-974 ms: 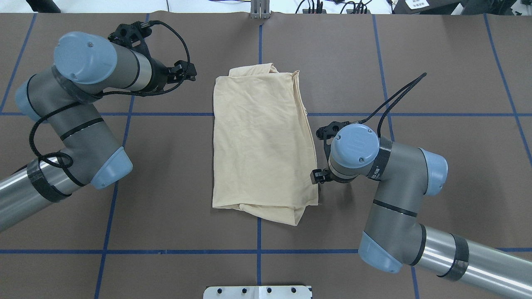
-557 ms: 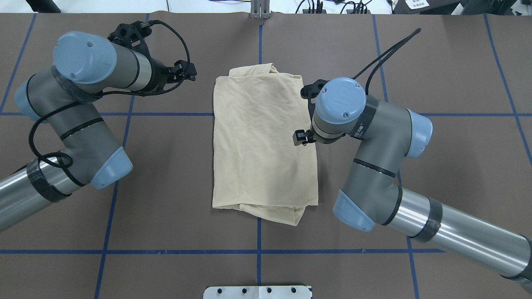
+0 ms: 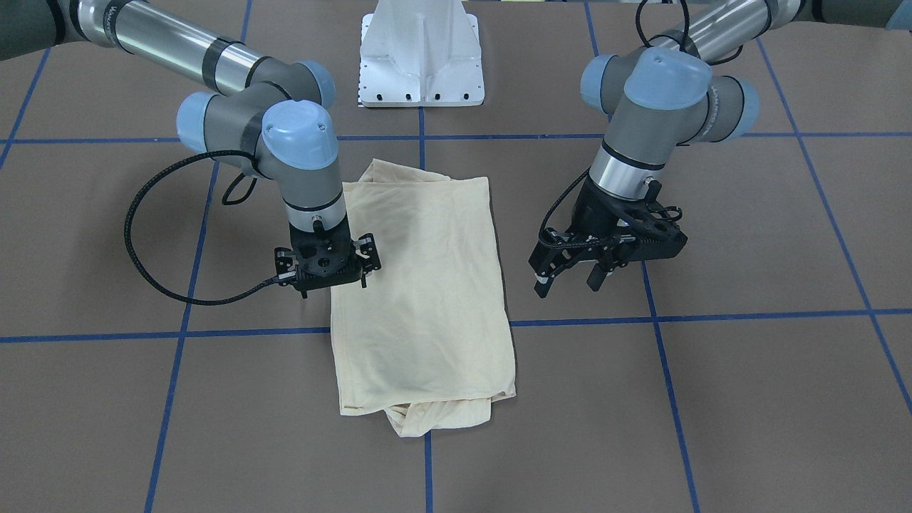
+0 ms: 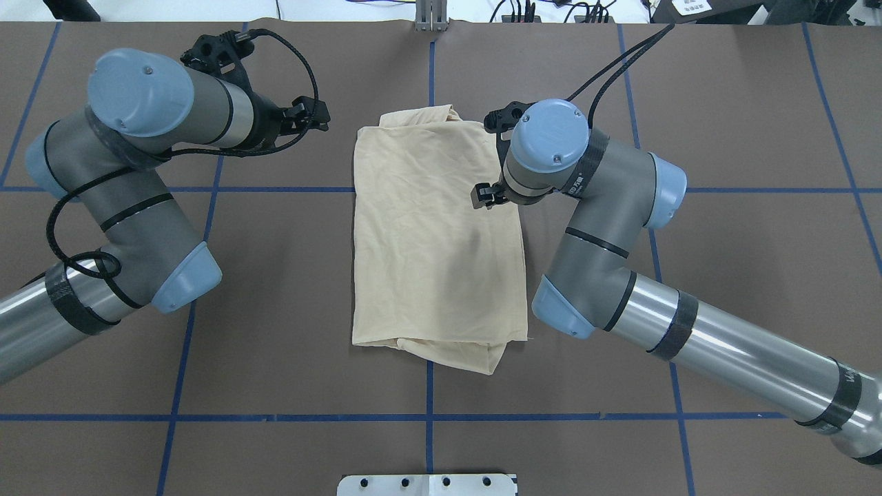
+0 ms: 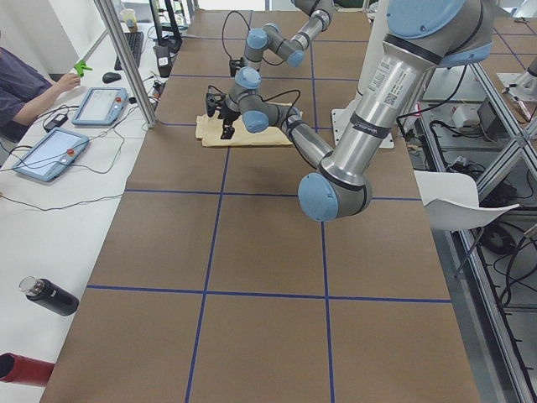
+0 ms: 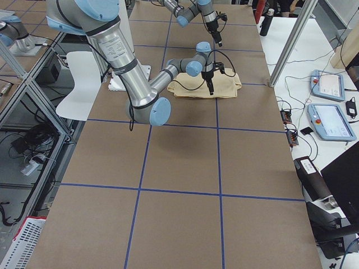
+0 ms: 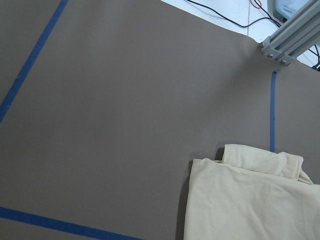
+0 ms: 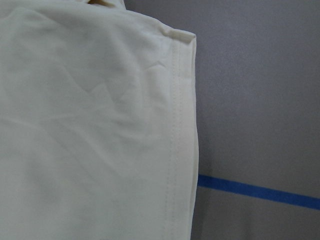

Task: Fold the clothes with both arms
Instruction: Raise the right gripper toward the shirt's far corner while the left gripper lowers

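The clothes are one pale cream shirt (image 4: pixel 427 234), folded into a long rectangle on the brown table, with a bunched end toward the far edge. No print shows. My right gripper (image 3: pixel 333 285) hangs low over the shirt's (image 3: pixel 420 285) right edge near the far end; it is open and holds nothing. The right wrist view shows only the hemmed cloth corner (image 8: pixel 90 125) and table. My left gripper (image 3: pixel 568 283) is open and empty, over bare table to the left of the shirt. In the left wrist view the shirt's far corner (image 7: pixel 250 200) shows at the bottom right.
Blue tape lines (image 4: pixel 275 189) grid the brown table. The white pedestal base (image 3: pixel 420 57) stands at the robot's edge. An aluminium post (image 4: pixel 431 17) and cables sit at the far edge. A person (image 5: pixel 25 84) sits at a side bench with tablets.
My right arm swung from the shirt's near right edge toward the far right corner. The left arm barely shifted. The shirt lies as before.
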Controlling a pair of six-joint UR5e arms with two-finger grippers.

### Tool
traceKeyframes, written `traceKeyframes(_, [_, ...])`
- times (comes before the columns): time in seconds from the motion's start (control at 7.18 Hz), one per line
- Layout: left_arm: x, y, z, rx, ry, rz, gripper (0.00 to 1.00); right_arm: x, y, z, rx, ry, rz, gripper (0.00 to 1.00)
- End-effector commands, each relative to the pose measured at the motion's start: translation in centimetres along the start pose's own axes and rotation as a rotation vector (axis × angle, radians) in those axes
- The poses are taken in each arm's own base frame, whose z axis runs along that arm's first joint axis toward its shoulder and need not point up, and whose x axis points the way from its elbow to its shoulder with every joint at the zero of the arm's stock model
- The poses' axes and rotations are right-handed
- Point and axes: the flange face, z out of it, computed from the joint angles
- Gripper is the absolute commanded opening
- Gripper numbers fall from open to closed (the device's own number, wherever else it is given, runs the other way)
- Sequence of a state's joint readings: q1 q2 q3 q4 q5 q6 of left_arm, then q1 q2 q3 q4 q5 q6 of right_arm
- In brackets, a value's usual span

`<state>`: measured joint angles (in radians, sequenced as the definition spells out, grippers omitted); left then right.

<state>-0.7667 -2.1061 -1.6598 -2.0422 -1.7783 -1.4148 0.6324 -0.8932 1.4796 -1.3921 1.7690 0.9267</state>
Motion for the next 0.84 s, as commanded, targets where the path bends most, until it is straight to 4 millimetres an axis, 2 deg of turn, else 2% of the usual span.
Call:
traceKeyframes(0.0, [0.1, 2.9, 0.9, -0.055, 0.015, 0.02, 1.0, 0.4, -0.2, -0.5, -0.067, -0.09, 0.035, 1.0])
traceKeyframes(0.14, [-0.3, 5.2, 1.3, -0.102, 0.044, -0.02, 1.0, 0.3, 0.3, -1.4, -0.09, -0.121, 0.077, 1.0])
traceKeyframes(0.28, [-1.1, 7.2, 0.7, -0.173, 0.12, -0.127, 1.0, 0.5, 1.6, -3.1, -0.123, -0.171, 0.121, 1.0])
traceKeyframes(0.42, [-1.8, 11.4, 0.8, -0.244, 0.161, -0.177, 1.0, 0.6, 2.5, -5.4, -0.139, -0.217, 0.179, 1.0])
traceKeyframes(0.7, [-1.4, 17.8, 0.8, -0.301, 0.158, -0.222, 0.99, 1.0, 3.7, -8.4, -0.125, -0.265, 0.267, 1.0])
